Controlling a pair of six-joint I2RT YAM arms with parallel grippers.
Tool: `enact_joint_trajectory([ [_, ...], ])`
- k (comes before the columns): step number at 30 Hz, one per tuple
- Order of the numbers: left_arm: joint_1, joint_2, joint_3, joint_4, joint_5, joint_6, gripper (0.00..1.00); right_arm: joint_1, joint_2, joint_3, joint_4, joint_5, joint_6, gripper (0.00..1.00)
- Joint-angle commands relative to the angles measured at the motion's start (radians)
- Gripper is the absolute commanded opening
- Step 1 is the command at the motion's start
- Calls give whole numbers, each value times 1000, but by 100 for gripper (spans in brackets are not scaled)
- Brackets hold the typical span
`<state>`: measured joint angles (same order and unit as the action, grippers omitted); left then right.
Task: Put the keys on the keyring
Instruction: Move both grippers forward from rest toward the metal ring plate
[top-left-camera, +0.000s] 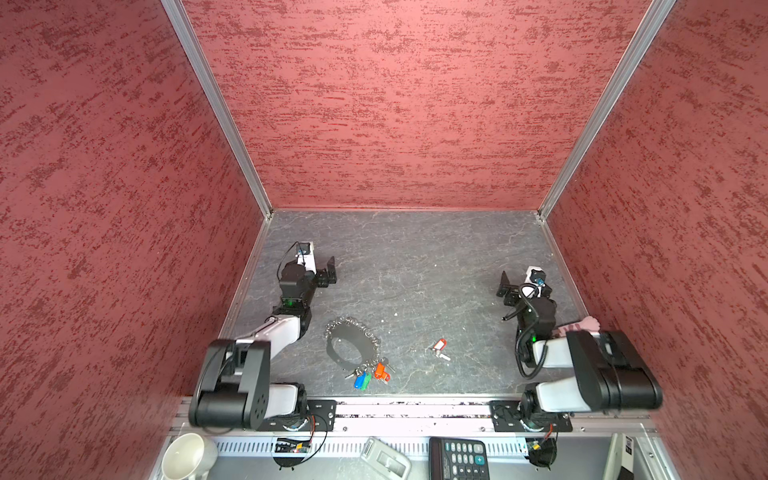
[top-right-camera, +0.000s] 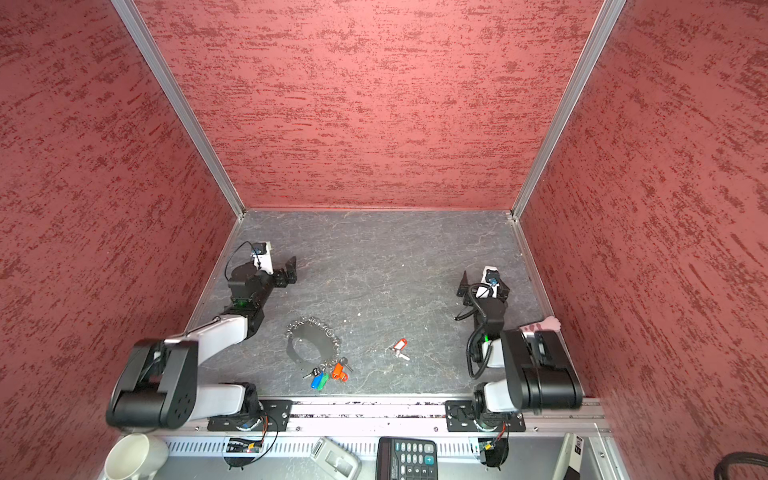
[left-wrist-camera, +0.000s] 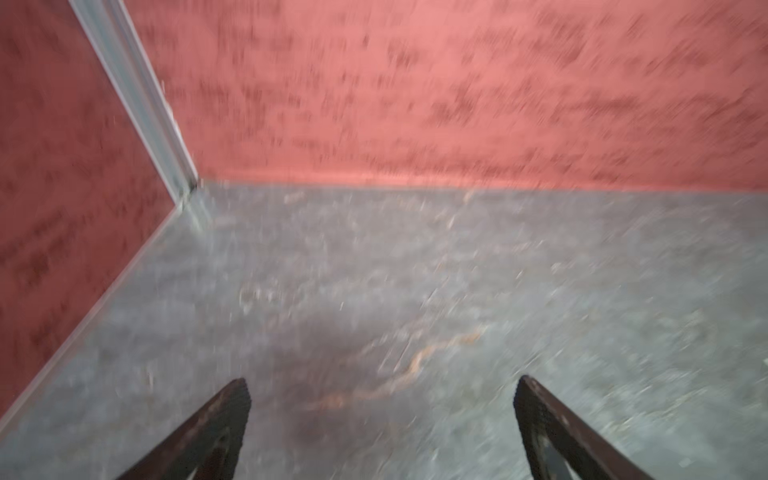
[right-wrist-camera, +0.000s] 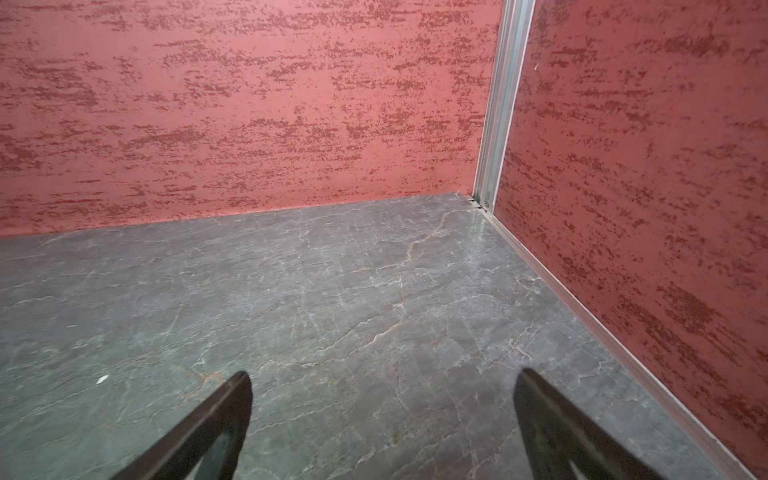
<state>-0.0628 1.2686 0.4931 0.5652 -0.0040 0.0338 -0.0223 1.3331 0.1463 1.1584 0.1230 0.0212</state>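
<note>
Key (top-left-camera: 439, 348) sits toward front rail, inward of right gripper (right-wrist-camera: 384, 374); left gripper (left-wrist-camera: 382, 379) farther. Keyring (top-left-camera: 353, 345) apart, leftward. Key axis diagonal. Both grippers wide, empty.

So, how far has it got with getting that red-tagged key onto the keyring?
Nothing looks done yet: the red-tagged key lies loose on the grey table, apart from the keyring, which carries the blue, green and orange keys. Nothing is in hand: the left gripper and right gripper both stand open and empty, farther back. Left: everything, picking up the key and threading it on.
</note>
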Motion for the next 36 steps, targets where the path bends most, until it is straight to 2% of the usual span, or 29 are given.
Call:
enact_joint_trajectory([
  [1,-41,-111,57,-193,-44,-35,100,4,-181,79,-245,-33,43,99],
  [4,-48,-202,107,-285,-11,-148,100,4,-297,135,-407,-100,131,99],
  [6,-48,-236,159,-369,-35,-242,100,4,-355,167,-498,-135,201,99],
  [9,-39,-257,266,-617,-43,-356,100,4,-432,219,-665,-154,307,99],
  [11,-14,-258,337,-789,-34,-433,100,2,-487,240,-780,-97,459,99],
  [13,36,-256,385,-932,-11,-545,100,0,-563,265,-985,-41,633,99],
  [16,188,-254,406,-1075,147,-672,100,-2,-679,190,-983,-127,612,99],
  [19,327,-230,358,-1051,447,-671,100,-2,-706,161,-987,-206,586,99],
  [21,325,-204,365,-1129,473,-659,100,-2,-671,198,-1059,-239,573,99],
  [24,253,-153,410,-1305,479,-663,100,-2,-578,244,-1144,-302,567,99],
  [27,66,-144,440,-1418,340,-679,100,2,-478,256,-1125,-394,607,99],
  [30,-112,-137,422,-1443,240,-756,100,19,-388,268,-1068,-457,648,99],
  [33,-232,-121,398,-1441,216,-854,100,45,-324,313,-1065,-447,642,99],
  [36,-356,-124,371,-1436,123,-938,100,82,-296,341,-1059,-431,631,99],
])
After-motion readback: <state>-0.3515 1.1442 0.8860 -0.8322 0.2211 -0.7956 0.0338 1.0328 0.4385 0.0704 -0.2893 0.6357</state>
